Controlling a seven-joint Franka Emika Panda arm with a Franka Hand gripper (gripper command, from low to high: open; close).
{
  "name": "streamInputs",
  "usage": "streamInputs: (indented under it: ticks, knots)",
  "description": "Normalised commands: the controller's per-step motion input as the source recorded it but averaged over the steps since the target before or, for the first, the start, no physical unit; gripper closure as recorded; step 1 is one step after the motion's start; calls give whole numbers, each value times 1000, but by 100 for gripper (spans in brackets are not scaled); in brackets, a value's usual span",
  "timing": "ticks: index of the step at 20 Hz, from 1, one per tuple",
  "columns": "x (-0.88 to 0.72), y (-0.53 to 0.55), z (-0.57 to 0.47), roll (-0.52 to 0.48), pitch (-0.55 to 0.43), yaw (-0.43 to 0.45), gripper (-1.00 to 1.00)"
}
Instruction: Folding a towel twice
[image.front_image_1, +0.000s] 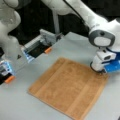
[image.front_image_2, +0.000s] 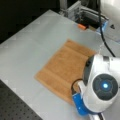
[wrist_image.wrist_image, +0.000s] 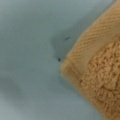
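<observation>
Towel (wrist_image.wrist_image: 100, 75) corner fills the wrist view, the gripper (image.front_image_1: 101, 70) low at that right-hand corner of the flat, unfolded cloth, seemingly touching; jaws wide open.

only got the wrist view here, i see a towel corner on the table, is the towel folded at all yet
observer: No. In both front views the towel lies spread flat, with no fold showing.
operator: and where am i on it
observer: The end effector is down at the towel's corner on a front view's right.
operator: anything close to the towel
observer: Only an orange tab on a gray fixture, toward a front view's top left and clear of the towel.
</observation>
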Motion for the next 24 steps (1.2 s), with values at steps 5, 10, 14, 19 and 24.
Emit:
streamInputs:
  ticks: [5, 10, 14, 19, 24]
  knots:
    - [64, -65, -80, -187, -77, 201, -100]
    - [31, -47, -124, -149, -98, 200, -100]
    - [12, -29, -121, -134, -120, 159, -100]
    - [-16, -21, -138, -103, -144, 146, -100]
    - [-86, -25, -175, -97, -159, 132, -100]
